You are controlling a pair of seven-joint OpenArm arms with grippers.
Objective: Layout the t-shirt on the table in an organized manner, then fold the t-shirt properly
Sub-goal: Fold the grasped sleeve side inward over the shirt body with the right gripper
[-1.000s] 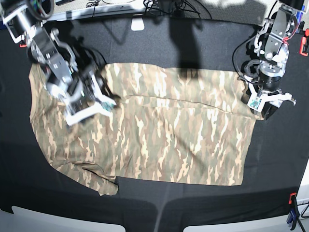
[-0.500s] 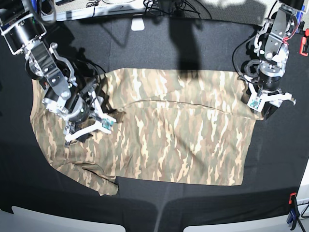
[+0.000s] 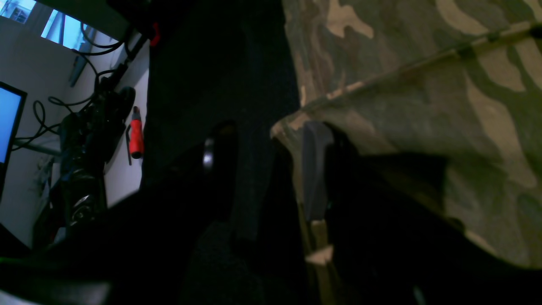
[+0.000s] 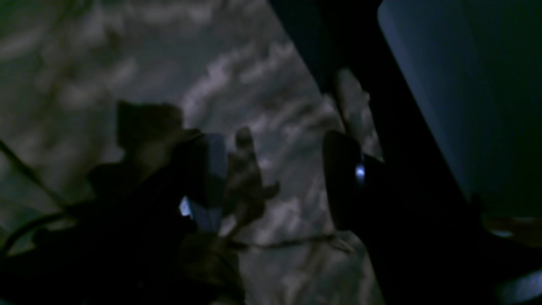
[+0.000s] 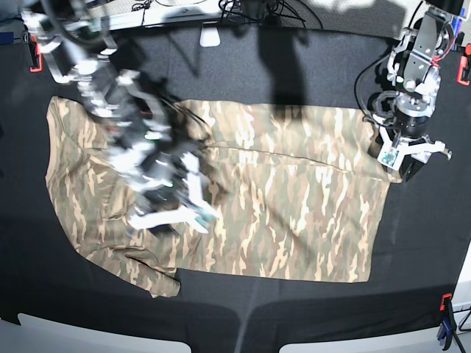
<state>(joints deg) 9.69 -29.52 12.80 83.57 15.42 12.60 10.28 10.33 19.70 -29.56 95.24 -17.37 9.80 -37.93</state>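
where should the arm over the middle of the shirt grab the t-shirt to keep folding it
Best guess: the t-shirt by its near long edge, around, coming straight down from above. That edge lies flat and free on the table, so the open right gripper, hovering mid-shirt, could pinch it and carry it across.

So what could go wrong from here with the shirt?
The right gripper is blurred mid-motion above the t-shirt, jaws open; it could snag and bunch the cloth. The left gripper straddles the shirt's edge, and may pinch the black table cover too. The sleeve corner is curled, so a fold now might come out uneven.
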